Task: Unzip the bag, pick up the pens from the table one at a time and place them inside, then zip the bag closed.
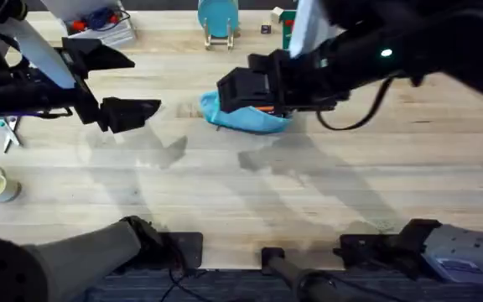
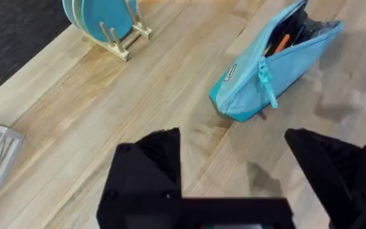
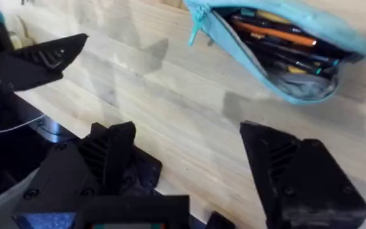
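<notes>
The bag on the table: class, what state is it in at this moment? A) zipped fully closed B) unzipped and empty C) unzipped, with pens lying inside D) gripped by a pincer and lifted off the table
C: the bag gapes open along its zipper, and the pens, dark ones and an orange one, lie inside it; it rests on the table, and the open right pincer is apart from it.

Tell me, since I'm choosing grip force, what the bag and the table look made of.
The bag looks like soft matte woven fabric: it sags and creases, with a turquoise zipper pull. The table looks like light wood planks, smooth and faintly glossy, with visible grain and seams.
</notes>
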